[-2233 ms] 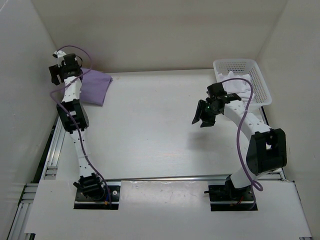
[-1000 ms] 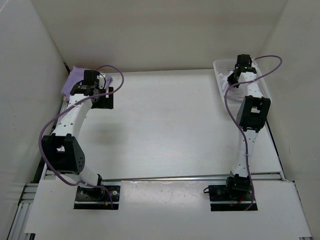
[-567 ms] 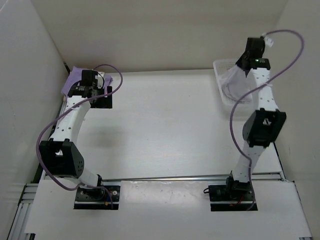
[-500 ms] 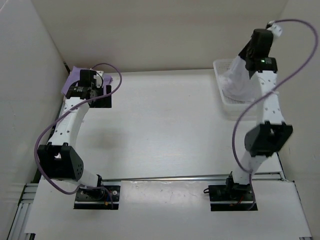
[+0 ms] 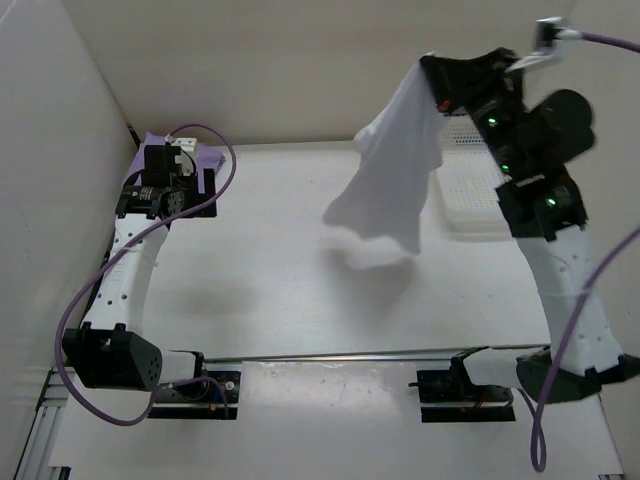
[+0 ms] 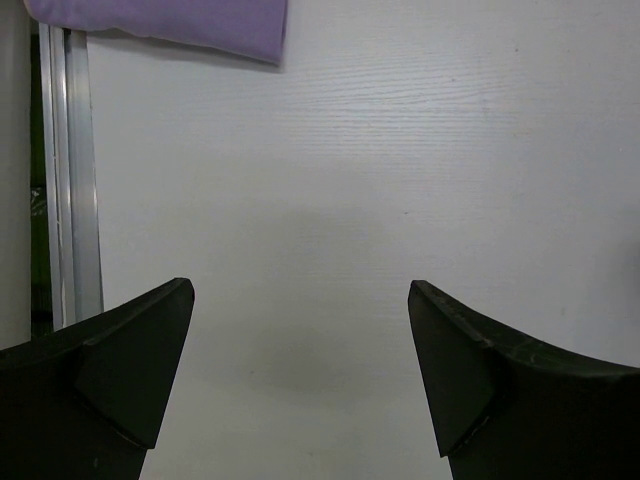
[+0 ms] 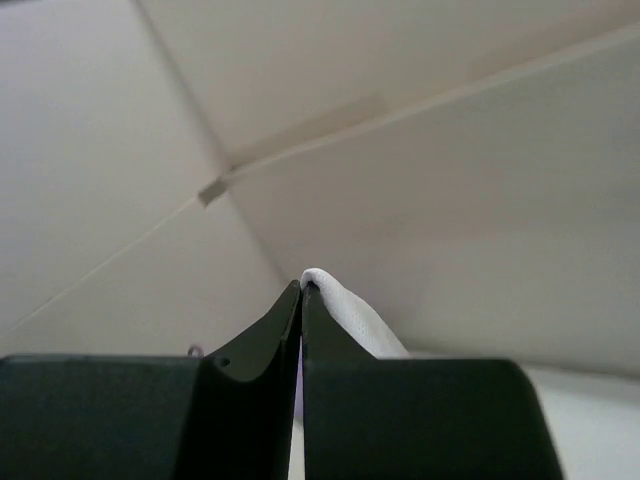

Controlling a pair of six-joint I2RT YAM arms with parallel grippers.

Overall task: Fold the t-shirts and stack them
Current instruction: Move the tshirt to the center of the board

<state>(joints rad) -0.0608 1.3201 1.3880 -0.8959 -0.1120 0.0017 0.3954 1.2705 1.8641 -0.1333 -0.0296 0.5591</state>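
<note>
- The right gripper [image 5: 432, 72] is raised high over the table [image 5: 260, 280], toward 1 o'clock in the overhead view, with its jaws pinched tight on a fold of the white t-shirt [image 5: 392, 175].
- In the right wrist view the two fingertips [image 7: 301, 290] meet, and a small roll of the white t-shirt [image 7: 345, 318] sticks out between them.
- The white t-shirt hangs loose below that grip, off the table and crumpled, casting a shadow on the surface beneath it.
- The white perforated basket [image 5: 470, 225] sits at 2 o'clock, just right of the hanging shirt.
- The left gripper [image 5: 186, 192] is well above the table at 10 o'clock, its jaws spread wide [image 6: 300, 288] and holding nothing, only bare tabletop between them.
- The lavender t-shirt [image 5: 152, 148] lies folded flat in the corner at 10 o'clock, just beyond the left gripper; in the left wrist view its edge [image 6: 170, 20] shows at 11 o'clock, next to an aluminium rail [image 6: 70, 170].
</note>
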